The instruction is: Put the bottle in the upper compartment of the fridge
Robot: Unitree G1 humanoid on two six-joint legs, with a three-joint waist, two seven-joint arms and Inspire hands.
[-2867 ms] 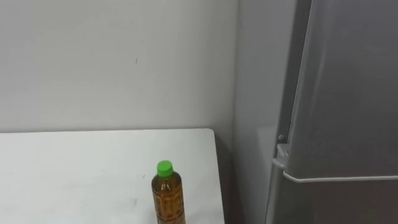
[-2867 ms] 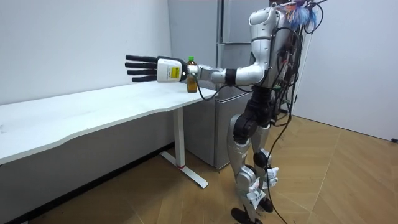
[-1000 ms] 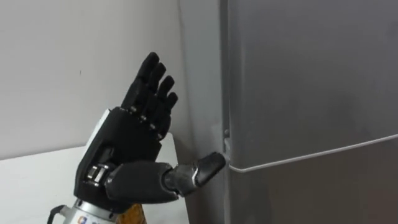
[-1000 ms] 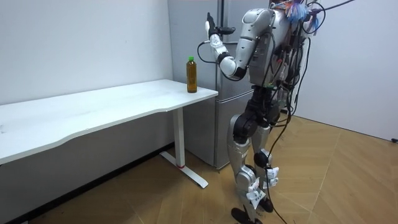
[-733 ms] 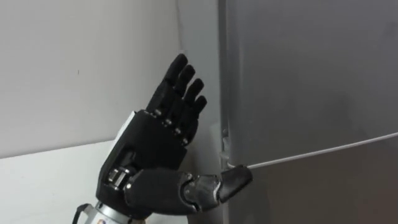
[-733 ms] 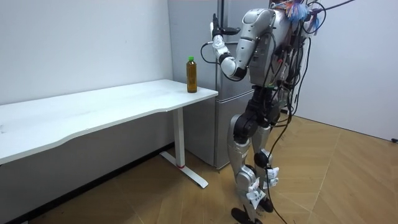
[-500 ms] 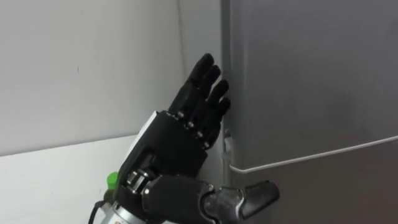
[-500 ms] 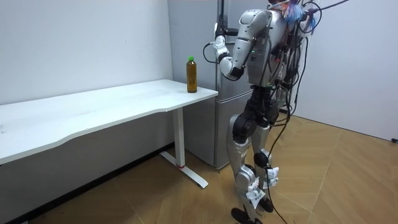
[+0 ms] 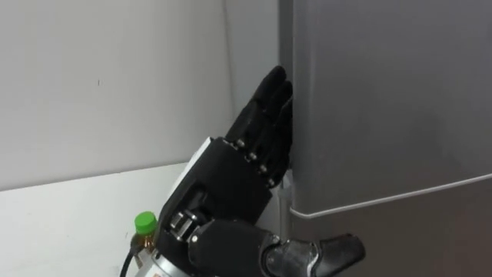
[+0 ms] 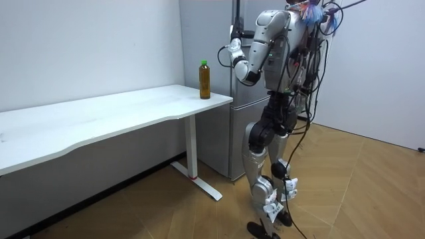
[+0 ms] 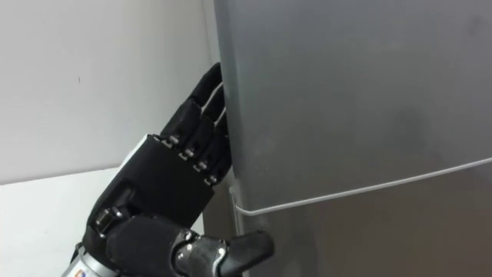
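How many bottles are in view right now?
1. The bottle stands upright on the white table, at the corner nearest the fridge, its green cap showing beside the left robot hand. The closed fridge could hide more.

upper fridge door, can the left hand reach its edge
Probably yes: the open left hand has its straight fingers at the left edge of the upper fridge door, nothing between; the bottle stands lower, out of the way.
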